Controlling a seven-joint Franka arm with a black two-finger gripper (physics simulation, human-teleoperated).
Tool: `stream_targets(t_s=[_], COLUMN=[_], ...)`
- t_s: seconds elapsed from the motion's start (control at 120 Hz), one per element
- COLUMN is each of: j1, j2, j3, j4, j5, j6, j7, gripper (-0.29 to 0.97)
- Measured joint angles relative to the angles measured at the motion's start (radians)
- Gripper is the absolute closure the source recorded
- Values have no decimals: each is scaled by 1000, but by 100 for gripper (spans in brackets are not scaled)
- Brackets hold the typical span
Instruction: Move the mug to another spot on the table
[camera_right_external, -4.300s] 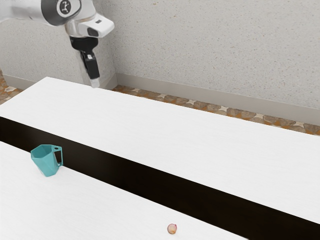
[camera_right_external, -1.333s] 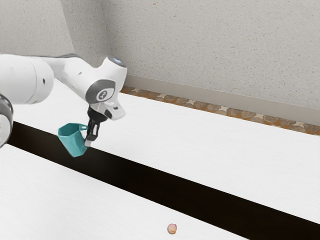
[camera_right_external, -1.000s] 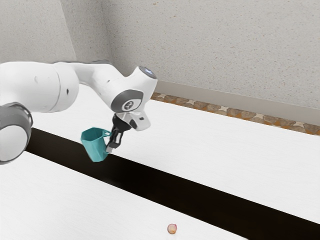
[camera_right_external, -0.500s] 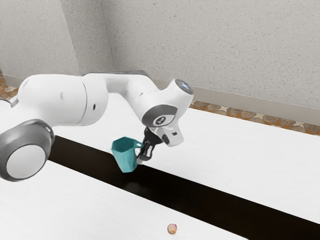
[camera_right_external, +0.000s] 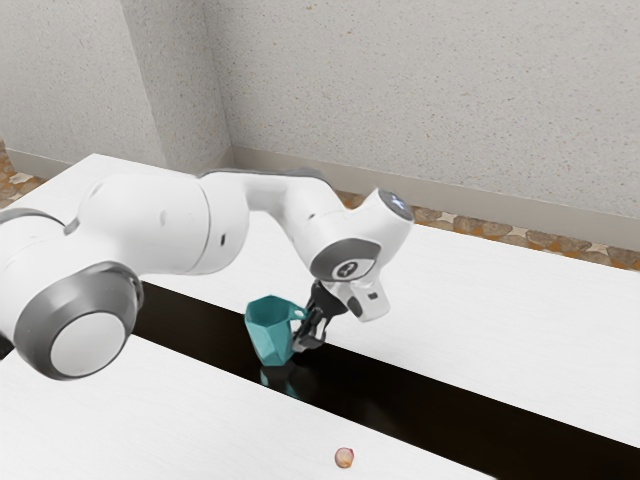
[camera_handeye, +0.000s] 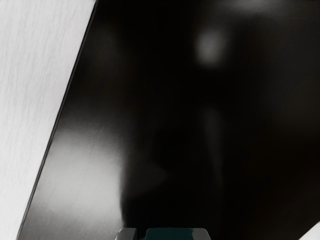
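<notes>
gripping from two sides, my black two-finger gripper (camera_right_external: 306, 338) is closed narrow on the handle of the teal faceted mug (camera_right_external: 268, 330), fingers pointing down and toward the exterior view's left.

largest around me is the speckled grey wall (camera_right_external: 420, 90) behind everything, with a band of patterned floor tiles (camera_right_external: 480, 225) along its foot. next comes the white table (camera_right_external: 480, 300), which runs across the scene and is crossed on a diagonal by a dark glossy strip (camera_right_external: 430, 400). in the wrist view that strip (camera_handeye: 190, 110) lies under my hand, with the white table top (camera_handeye: 30, 100) running beside it.

my white arm (camera_right_external: 180, 225) comes in from the exterior view's left and bends down over the strip.

the mug hangs at my fingertips, low over the dark strip, tipped a little, mouth up and handle on the side toward my wrist. its teal reflection (camera_right_external: 276, 378) shows in the gloss just beneath it; i cannot tell whether its base touches the surface. a blurred teal sliver of the mug (camera_handeye: 170, 233) sits just under my hand in the wrist view.

smallest is a small pinkish ball (camera_right_external: 344, 458), resting on the near white part of the table, well apart from the mug.
</notes>
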Motion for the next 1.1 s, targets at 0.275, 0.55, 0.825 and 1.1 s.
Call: stream_targets(t_s=[0.275, 0.55, 0.825, 1.1], j1=[0, -2, 139, 202], j2=[4, -121, -529, -635], j3=[2, 1, 4, 8], j4=[3, 37, -169, -142], j5=[-25, -94, -253, -273], j6=[-9, -28, -88, -109], j7=[-2, 0, 53, 111], gripper=[22, 6, 2, 0])
